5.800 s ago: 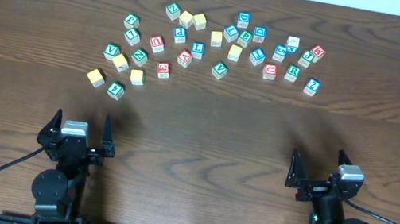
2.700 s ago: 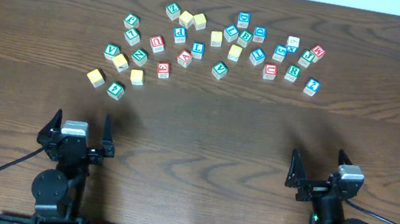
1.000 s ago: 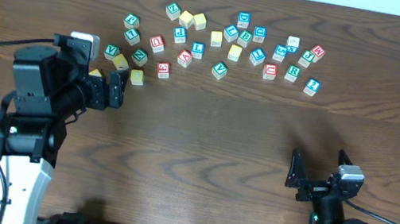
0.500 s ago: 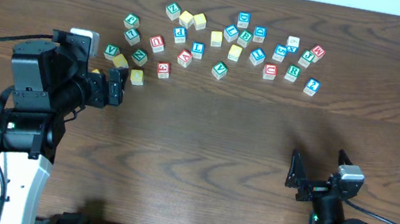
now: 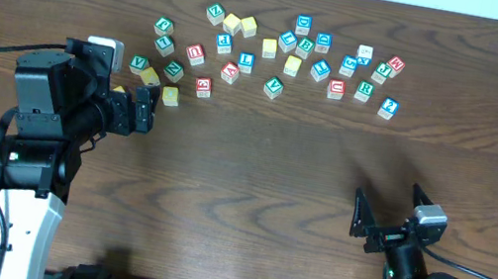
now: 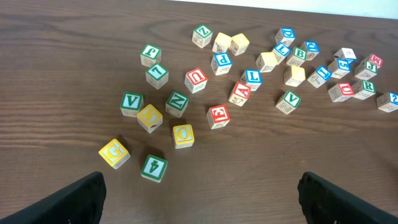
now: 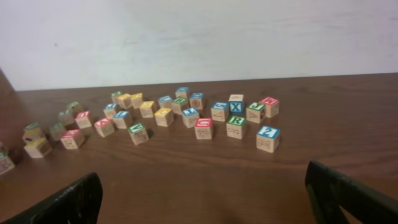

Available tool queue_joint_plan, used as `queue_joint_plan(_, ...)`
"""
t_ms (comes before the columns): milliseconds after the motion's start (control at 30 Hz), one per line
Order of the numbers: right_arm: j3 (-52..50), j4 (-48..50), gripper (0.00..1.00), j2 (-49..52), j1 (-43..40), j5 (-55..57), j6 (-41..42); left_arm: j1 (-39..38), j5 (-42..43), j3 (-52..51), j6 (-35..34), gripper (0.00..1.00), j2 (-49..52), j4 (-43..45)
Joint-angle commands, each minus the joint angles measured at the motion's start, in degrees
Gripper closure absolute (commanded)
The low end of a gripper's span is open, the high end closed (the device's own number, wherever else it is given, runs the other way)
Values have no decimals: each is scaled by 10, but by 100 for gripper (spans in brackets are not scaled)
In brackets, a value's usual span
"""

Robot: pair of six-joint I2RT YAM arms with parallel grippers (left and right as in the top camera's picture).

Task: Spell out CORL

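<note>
Lettered wooden blocks lie scattered across the far half of the table. In the left wrist view I see the yellow O block (image 6: pixel 183 134), the blue L block (image 6: pixel 252 77), the green R block (image 6: pixel 365 87) and a red block that looks like C (image 6: pixel 341 91). The overhead view shows O (image 5: pixel 170 96), L (image 5: pixel 245 61), R (image 5: pixel 365 91) and C (image 5: pixel 336 88). My left gripper (image 5: pixel 142 109) is open and empty, hovering just in front of the left cluster (image 6: pixel 199 211). My right gripper (image 5: pixel 386 213) is open and empty near the front edge (image 7: pixel 205 199).
A yellow G block (image 6: pixel 114 152) and a green 4 block (image 6: pixel 153 167) lie closest to the left gripper. A blue 2 block (image 7: pixel 268 138) is the nearest block to the right gripper. The left arm body (image 5: pixel 42 117) stands over the table's left side.
The left arm has risen from its rest pose at the front and reached out to the left cluster, then held still. The right gripper has shifted slightly to the left.
</note>
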Motion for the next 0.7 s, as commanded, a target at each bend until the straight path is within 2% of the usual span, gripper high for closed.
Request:
queue_joint_plan(0,17,-11,1,0,-3,-23,-4,3,9,18,-5,3,2,0)
queue_joint_plan(200,67,-33,1,47,-3,-23,-6,3,9,18,-5,3,2,0)
queue_joint_plan(333,124,-35,1,124,-3,-38,-18,3,9,18,-5,3,2,0)
queue_joint_plan(667,343,-96,1,397,-3,-64,-21,3,9,18,-5,3,2,3)
